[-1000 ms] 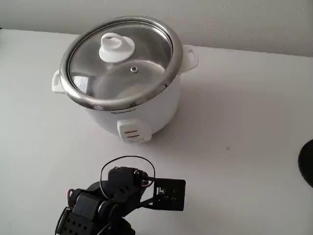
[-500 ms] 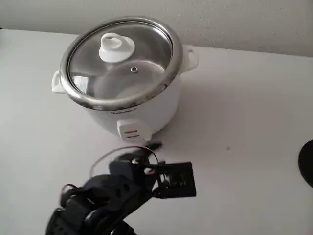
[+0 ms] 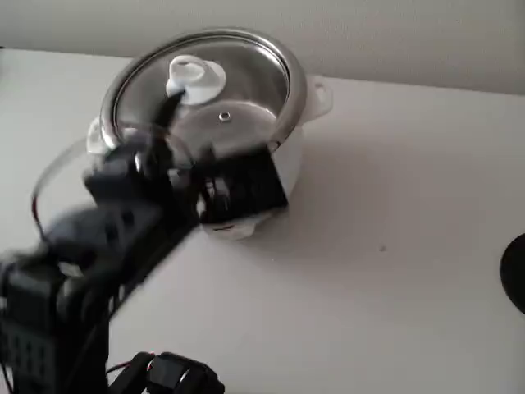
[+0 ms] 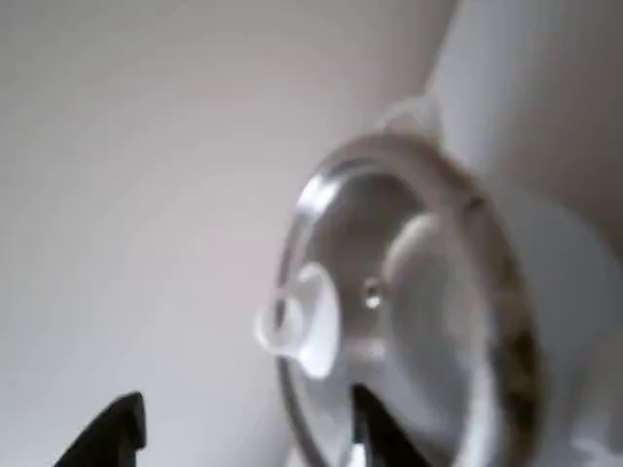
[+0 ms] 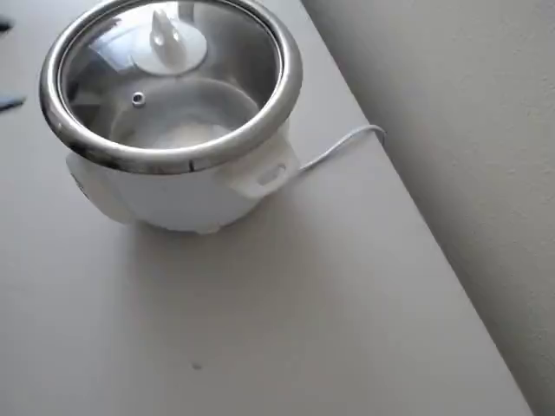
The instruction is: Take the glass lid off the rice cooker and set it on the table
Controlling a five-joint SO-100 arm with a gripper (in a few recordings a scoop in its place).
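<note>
the lid (image 3: 215, 86) sat on the cooker (image 5: 186, 186) on the tabletop (image 3: 394, 246) as the pincer (image 4: 243, 433), jaws parted and empty, hung near the knob (image 4: 300, 321).

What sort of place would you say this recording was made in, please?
Probably a plain tabletop test setup rather than a working kitchen: a bare white table against a blank wall, with one rice cooker under its glass lid, its cable trailing off the edge.
</note>
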